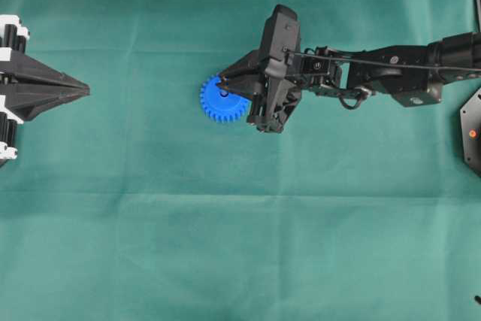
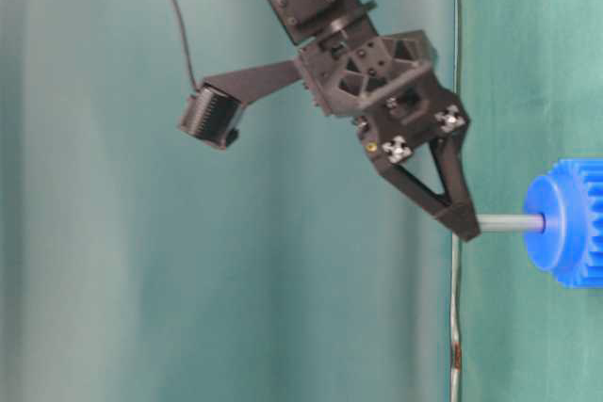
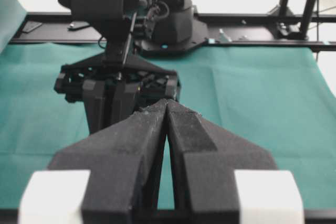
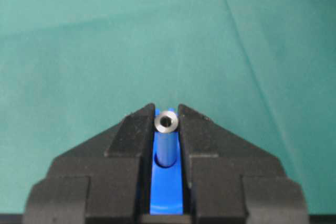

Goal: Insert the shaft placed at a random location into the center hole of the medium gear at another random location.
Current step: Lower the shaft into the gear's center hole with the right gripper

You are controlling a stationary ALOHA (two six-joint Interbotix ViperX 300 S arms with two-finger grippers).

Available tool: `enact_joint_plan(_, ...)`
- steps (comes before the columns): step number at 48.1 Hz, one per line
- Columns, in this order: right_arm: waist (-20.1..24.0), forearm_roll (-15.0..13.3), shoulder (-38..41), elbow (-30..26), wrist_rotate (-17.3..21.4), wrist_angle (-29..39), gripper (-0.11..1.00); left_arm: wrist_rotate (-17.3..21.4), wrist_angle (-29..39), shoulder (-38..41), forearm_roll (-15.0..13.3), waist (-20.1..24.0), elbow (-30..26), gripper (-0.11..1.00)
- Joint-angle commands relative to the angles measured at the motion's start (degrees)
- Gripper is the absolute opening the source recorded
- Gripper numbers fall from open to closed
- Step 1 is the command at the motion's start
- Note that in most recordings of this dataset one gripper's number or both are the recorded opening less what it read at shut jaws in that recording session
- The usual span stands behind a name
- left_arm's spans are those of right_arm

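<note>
The right end effector (image 4: 167,113) pinches the shaft (image 2: 509,223), whose lower end already sits in the medium gear (image 1: 219,100) at its center hole. Seating it fully and letting go remain (depth is unclear). The left end effector (image 1: 84,91) is closed on nothing, far left.

A sideways view against a green cloth backdrop. A black robot tool (image 2: 459,217) reaches down from the top centre, its two tapered fingers (image 2: 415,184) meeting at a point and pinching one end of a slim grey shaft (image 2: 509,224). The shaft's other end meets the hub of a bright blue toothed gear (image 2: 570,223) at the right edge. A small black camera (image 2: 209,118) juts left from the wrist.
</note>
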Motion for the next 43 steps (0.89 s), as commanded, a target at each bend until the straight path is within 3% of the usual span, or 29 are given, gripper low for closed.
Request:
enact_joint_plan(1,0.09,0.53,-0.26,-1.49,0.35,-0.88,0.14,-0.09,-0.18,0.44,0.18,0.0,-1.14,0.0)
enact_joint_plan(43,0.44,1.14,3.25,-1.93,0.35,-1.76,0.14,0.0,-0.09,0.35,0.18,0.0,-1.14,0.0)
